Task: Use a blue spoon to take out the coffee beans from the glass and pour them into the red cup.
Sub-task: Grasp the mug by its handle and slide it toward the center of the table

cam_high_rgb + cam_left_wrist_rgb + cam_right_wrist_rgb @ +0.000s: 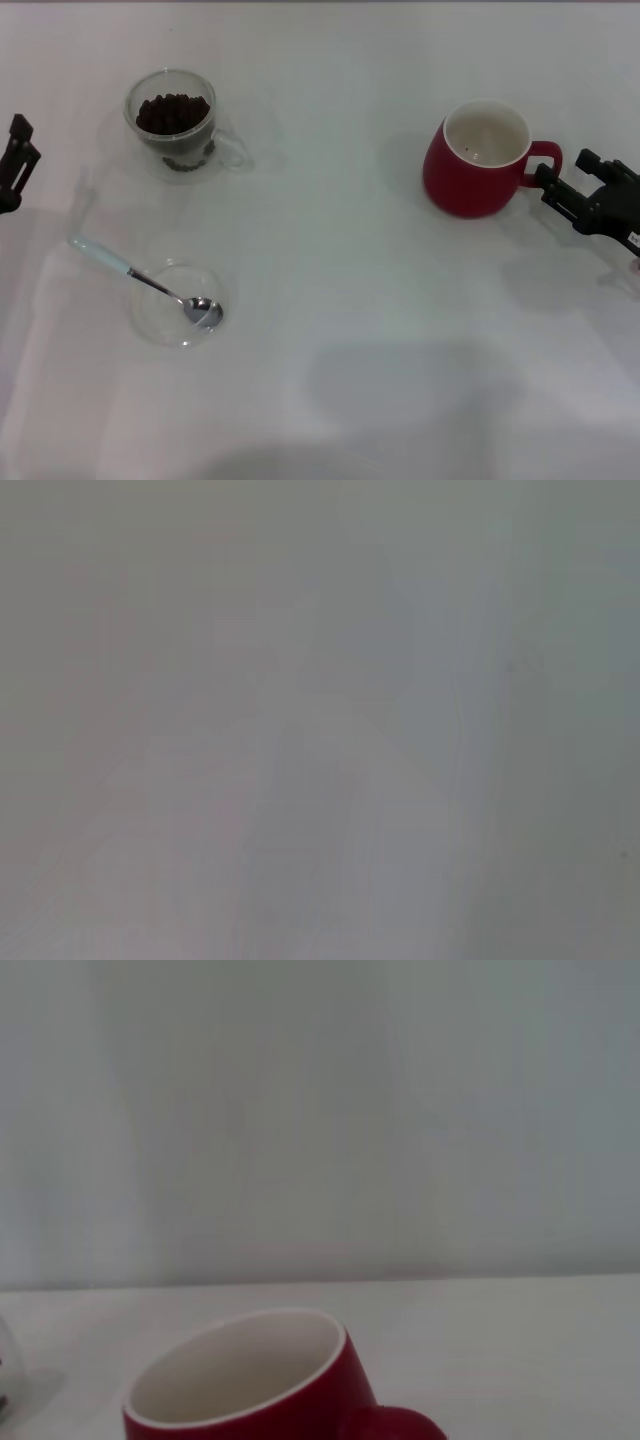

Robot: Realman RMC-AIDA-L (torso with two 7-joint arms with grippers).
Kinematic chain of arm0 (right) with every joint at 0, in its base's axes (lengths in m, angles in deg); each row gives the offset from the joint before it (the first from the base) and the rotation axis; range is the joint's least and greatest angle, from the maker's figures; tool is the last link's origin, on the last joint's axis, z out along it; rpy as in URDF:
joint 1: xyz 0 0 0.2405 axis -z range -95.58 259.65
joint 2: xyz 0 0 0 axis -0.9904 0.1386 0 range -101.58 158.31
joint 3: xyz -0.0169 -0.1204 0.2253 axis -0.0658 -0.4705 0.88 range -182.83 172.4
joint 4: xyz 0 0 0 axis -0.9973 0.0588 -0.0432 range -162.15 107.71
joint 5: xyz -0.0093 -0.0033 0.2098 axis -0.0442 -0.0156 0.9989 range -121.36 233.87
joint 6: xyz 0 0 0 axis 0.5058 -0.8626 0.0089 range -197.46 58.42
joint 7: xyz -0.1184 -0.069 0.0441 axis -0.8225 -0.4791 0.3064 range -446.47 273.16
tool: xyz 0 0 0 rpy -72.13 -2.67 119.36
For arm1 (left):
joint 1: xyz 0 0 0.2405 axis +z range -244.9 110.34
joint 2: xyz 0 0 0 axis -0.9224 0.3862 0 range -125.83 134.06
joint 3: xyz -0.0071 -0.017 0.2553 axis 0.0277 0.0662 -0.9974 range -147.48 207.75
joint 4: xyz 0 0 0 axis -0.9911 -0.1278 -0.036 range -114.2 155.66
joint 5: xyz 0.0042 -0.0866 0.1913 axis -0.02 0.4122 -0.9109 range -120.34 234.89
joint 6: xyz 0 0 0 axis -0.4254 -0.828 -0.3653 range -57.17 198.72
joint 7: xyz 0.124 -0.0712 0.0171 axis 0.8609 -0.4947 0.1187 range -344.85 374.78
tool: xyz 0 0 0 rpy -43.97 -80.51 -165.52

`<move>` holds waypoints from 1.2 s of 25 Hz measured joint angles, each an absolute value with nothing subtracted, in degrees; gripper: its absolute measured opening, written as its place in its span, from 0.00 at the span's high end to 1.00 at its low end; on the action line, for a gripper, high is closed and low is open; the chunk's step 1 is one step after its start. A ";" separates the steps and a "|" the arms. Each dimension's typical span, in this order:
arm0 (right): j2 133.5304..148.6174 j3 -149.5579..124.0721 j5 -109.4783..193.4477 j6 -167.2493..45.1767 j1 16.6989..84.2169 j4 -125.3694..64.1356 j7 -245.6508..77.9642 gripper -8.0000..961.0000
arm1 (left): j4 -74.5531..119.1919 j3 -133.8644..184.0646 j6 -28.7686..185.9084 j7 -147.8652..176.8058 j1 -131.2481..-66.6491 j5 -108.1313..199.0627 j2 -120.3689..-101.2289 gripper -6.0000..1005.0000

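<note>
The glass stands at the back left of the table, heaped with coffee beans. In front of it the blue spoon lies with its silver bowl resting in a shallow clear dish and its pale handle pointing back-left. The red cup stands at the right with its handle toward my right gripper. That gripper is open just beside the handle and holds nothing. The right wrist view shows the red cup close up, its white inside empty. My left gripper sits at the far left edge, apart from everything.
A white table carries everything. The left wrist view shows only the plain white surface.
</note>
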State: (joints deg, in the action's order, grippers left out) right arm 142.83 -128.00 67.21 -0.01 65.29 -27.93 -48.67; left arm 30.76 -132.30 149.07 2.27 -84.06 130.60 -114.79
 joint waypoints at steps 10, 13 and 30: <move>143.04 -127.77 67.19 -3.40 63.05 -28.14 -49.00 0.28 | 30.31 -132.20 149.09 2.02 -83.89 130.92 -114.80 0.14; 143.08 -127.84 67.20 -3.51 62.80 -28.31 -49.39 0.30 | 30.11 -132.20 149.10 1.63 -83.89 130.97 -114.80 0.14; 143.33 -127.74 67.41 -1.83 63.15 -28.79 -53.34 0.70 | 30.04 -132.20 149.34 1.61 -84.16 130.97 -114.80 0.14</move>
State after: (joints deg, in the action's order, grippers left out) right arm 143.33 -127.74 67.41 -1.83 63.15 -28.79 -53.34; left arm 30.04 -132.20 149.34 1.61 -84.16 130.97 -114.80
